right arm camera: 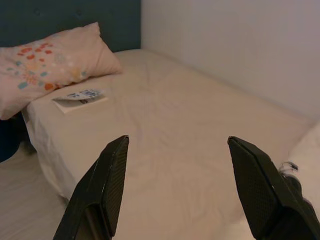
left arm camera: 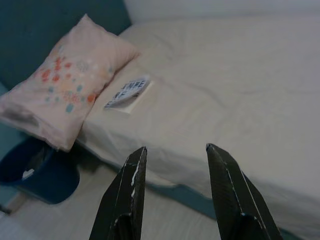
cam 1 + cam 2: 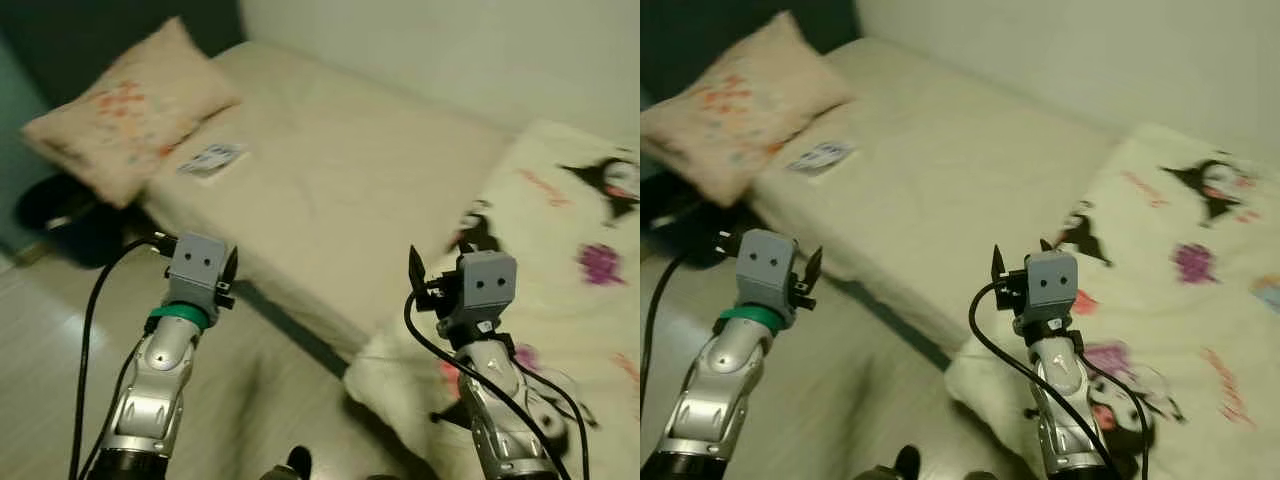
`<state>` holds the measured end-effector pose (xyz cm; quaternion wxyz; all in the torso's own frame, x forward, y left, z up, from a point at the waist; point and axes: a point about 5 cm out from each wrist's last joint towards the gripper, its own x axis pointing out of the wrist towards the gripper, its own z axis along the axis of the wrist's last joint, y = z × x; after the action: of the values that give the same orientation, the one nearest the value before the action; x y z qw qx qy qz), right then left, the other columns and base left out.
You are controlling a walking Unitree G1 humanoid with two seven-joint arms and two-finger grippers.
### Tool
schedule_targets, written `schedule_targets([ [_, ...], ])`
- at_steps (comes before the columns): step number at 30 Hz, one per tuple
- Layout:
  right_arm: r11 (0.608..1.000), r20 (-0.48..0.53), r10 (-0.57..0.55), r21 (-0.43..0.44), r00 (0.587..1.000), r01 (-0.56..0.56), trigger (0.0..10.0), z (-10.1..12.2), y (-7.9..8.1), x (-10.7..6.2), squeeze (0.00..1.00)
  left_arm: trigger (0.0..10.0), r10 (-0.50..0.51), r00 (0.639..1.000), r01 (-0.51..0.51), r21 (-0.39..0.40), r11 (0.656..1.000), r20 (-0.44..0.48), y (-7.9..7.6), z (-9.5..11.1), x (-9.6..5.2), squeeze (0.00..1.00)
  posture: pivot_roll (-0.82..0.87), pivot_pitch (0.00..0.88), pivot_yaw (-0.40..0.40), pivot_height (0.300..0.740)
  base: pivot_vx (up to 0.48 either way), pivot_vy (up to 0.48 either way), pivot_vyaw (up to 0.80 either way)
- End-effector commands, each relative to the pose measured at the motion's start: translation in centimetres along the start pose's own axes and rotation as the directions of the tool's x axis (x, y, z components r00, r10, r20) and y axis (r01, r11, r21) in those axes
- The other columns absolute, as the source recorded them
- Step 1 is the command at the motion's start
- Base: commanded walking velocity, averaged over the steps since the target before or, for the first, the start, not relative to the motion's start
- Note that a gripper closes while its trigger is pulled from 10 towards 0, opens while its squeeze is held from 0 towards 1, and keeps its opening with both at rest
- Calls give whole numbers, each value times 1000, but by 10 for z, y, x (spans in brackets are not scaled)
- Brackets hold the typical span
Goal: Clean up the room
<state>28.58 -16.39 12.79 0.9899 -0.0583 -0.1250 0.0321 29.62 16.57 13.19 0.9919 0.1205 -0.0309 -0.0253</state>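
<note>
A cream-sheeted bed (image 3: 340, 190) stands before me. A pale pillow (image 3: 130, 110) with a floral print lies at its head on the left, partly overhanging the edge. A small white booklet (image 3: 212, 158) lies flat on the sheet beside the pillow. A white blanket (image 3: 570, 250) with cartoon prints covers the right end of the bed and droops toward the floor. My left gripper (image 2: 175, 150) is open, held in the air above the floor, short of the bed's near edge. My right gripper (image 1: 178, 142) is open and empty too, raised by the blanket's near edge.
A dark blue bin (image 3: 70, 220) sits on the floor under the overhanging pillow, beside the bed. Light wooden floor (image 3: 260, 400) runs along the bed's near side. A white wall (image 3: 450, 50) backs the bed, and a dark headboard (image 1: 60, 17) stands behind the pillow.
</note>
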Motion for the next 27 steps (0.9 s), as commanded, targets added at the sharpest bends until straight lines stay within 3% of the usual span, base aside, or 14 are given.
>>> schedule_targets([
  [1, 1000, -16, 0, 15, 1000, 1, 10000, -4, 2, -3, 0, 10000, -4, 1000, 5, 11, 1000, -18, 0, -5, -2, 0, -95, 50, 66, 740, 0, 0, 712],
  [22, 999, -11, 7, 40, 1000, -7, 10000, -4, 4, -4, 0, 10000, -3, 1000, 3, 24, 1000, -20, 1, -6, -2, 0, -93, 55, 69, 740, 0, 0, 690],
  [24, 993, -36, 57, 105, 998, -53, 10000, -8, 14, -5, 0, 10000, 7, 1000, -6, 35, 999, -18, 1, -7, -2, 0, -93, 55, 69, 740, 480, 0, 0],
  [27, 990, -51, 83, 120, 995, -76, 10000, -10, 20, -6, 0, 10000, 8, 1000, -7, 38, 999, -22, 1, -8, -2, 0, -93, 55, 69, 740, 480, 0, 0],
])
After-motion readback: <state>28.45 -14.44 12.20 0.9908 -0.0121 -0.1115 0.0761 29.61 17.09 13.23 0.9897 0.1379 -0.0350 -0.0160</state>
